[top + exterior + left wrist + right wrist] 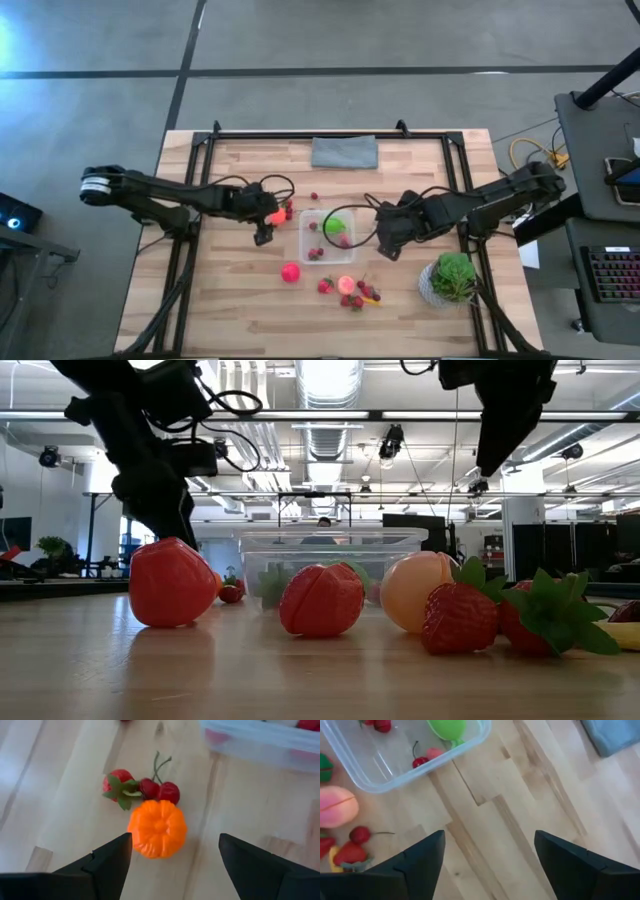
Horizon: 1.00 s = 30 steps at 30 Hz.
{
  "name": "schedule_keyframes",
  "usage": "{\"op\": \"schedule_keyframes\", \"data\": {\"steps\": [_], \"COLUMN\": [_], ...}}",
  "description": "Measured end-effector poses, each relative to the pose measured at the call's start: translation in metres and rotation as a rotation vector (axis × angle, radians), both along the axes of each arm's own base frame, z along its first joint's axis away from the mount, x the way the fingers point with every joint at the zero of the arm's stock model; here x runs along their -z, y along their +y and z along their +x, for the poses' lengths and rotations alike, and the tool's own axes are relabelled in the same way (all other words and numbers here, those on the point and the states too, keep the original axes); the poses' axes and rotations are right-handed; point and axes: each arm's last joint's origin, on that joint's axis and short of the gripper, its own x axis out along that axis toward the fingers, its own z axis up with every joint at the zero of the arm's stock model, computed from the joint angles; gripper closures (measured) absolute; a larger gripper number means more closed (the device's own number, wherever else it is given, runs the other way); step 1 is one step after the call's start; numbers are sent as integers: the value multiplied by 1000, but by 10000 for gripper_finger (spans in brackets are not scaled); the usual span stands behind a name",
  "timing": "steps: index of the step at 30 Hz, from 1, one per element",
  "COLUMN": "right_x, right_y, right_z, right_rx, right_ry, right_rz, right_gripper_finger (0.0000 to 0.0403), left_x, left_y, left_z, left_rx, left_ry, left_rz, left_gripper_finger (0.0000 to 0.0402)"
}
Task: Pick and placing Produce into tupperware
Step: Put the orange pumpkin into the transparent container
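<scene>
The clear tupperware (327,236) sits mid-table and holds a green ball (335,225) and small red berries (420,761). My left gripper (265,226) is open just left of it. Its fingers are still above and short of a ribbed orange fruit (157,829) lying on the wood, without touching it. Two cherries (161,791) and a strawberry (117,782) lie just beyond the orange fruit. My right gripper (388,242) is open over bare wood right of the box (410,750). A bright pink ball (290,272), a peach ball (346,284) and strawberries (357,297) rest on the table nearer the front edge.
A grey folded cloth (345,152) lies by the far edge. A potted green plant (452,278) stands at the near right, close to my right arm. A lone berry (314,196) lies beyond the box. Bare wood stretches along the near left.
</scene>
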Motion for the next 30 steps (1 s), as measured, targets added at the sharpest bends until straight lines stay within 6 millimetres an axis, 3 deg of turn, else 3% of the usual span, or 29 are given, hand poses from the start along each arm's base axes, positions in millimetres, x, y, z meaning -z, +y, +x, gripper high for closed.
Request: {"op": "schedule_keyframes", "data": {"steps": [10, 19, 30], "right_x": [9, 27, 30], "right_y": [-2, -4, -3], "right_z": [-7, -10, -8], "right_rx": [4, 91, 129], "right_ry": [14, 4, -30], "right_rz": [-5, -1, 11], "right_gripper_finger": [100, 97, 97], "left_x": [-4, 9, 28], "left_y": [1, 2, 4], "left_z": [4, 9, 21], "left_rx": [32, 84, 91], "left_ry": [-5, 67, 138], "left_rz": [34, 69, 73], "left_gripper_finger": [119, 119, 119]}}
